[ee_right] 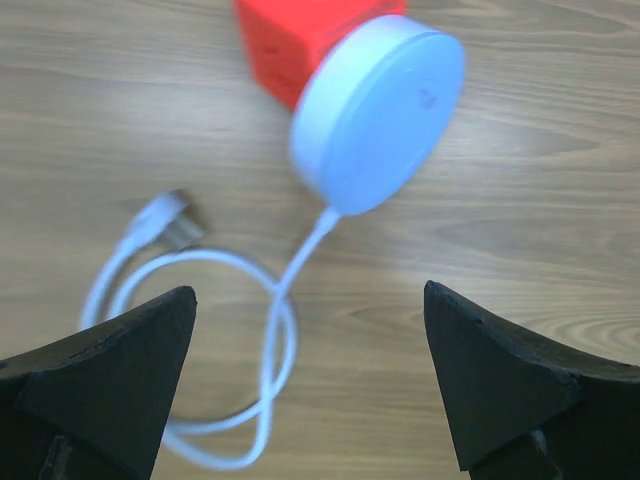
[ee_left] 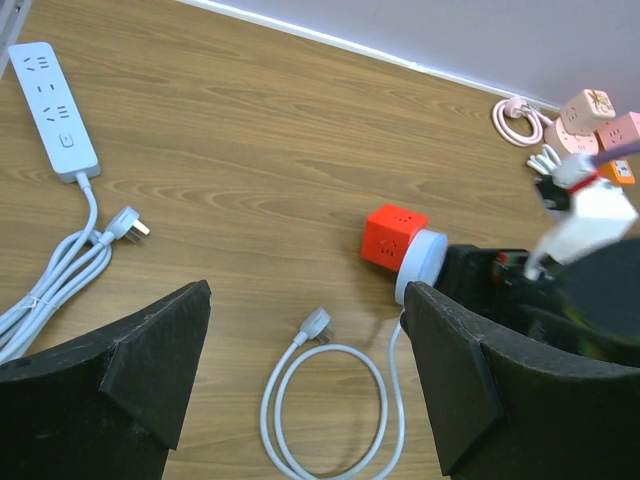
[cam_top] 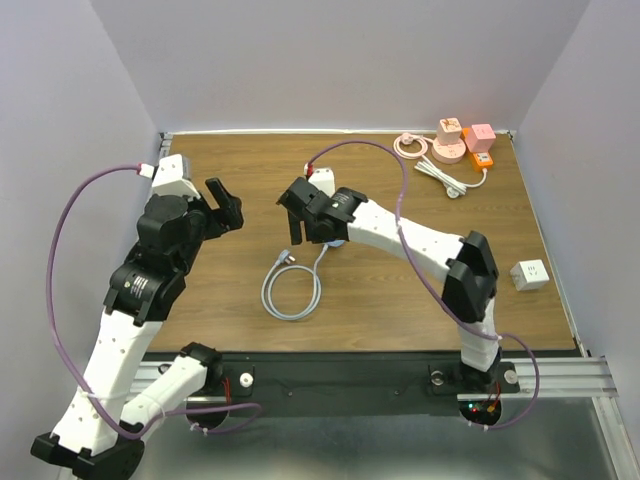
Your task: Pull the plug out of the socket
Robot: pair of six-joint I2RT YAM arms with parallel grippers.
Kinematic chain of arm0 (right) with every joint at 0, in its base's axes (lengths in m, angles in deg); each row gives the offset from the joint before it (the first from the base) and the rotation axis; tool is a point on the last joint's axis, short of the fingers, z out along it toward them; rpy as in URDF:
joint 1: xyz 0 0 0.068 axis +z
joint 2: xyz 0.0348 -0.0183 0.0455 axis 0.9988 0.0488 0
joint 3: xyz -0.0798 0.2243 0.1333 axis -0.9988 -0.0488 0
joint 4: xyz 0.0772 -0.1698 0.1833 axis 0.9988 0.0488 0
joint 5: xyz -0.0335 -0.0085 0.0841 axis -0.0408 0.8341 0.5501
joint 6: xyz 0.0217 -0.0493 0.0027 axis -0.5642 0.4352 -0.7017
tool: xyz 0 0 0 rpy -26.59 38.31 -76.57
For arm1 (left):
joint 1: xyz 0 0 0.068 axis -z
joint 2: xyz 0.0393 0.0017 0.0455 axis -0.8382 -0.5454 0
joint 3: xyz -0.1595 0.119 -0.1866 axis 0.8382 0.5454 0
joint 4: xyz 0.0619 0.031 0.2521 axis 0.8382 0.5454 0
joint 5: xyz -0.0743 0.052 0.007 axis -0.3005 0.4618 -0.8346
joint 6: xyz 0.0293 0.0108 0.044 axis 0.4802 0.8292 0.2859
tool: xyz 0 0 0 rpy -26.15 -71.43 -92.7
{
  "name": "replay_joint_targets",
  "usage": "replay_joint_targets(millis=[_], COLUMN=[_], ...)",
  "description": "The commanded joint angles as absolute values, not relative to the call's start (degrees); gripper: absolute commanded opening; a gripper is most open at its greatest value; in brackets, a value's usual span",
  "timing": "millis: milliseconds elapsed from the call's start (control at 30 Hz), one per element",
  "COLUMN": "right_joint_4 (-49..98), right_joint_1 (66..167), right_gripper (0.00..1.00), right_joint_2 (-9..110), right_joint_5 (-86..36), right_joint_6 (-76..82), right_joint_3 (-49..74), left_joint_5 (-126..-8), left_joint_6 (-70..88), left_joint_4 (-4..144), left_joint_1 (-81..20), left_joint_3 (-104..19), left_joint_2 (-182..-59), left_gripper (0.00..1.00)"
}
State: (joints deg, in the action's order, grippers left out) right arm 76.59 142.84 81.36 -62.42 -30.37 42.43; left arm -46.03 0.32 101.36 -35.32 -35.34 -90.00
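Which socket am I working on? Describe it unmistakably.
On the table, centre, under the open right gripper, lies a cube socket. A round light-blue base caps one end, trailing a looped light-blue cable. It alone is red; the other cubes, at the far corner, are pink.

Item: two arms, left arm (cam_top: 150,270) and right arm (cam_top: 400,235). White link shells, black joint housings. Purple cable (cam_top: 58,240) looped along each. Matte black wedge fingers (ee_left: 150,350). Red lamp (cam_top: 472,408) at five o'clock, on the right base.

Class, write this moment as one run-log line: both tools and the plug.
left tool: open, empty | right tool: open over red socket cube | plug: loose on table, unplugged | cable: looped
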Motion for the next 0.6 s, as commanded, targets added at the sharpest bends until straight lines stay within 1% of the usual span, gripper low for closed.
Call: replay_joint_targets(millis=[0,267,567], right_joint_4=[84.7,84.5,84.5], right_joint_1=[140.5,137.2,134.6], right_gripper=[1.00,1.00,1.00], right_joint_2=[86.6,95.2,99.8], right_joint_5=[-67.1,-65.5,-63.5], right_joint_6=[-26.6,-23.6,-22.0], right_joint_3=[46.8,55.8,57.1], left_joint_5=[-44.2,-43.7,-41.8], left_joint_6=[-0.1,-0.8,-0.5], left_joint_4=[101.5,103.0,105.0], left_joint_1=[-35.8,-35.8,-35.8], left_joint_3=[-36.9,-36.8,-36.3], left_joint_2=[-87.5,-86.0,-84.2], left_gripper=[0.90,0.90,0.90])
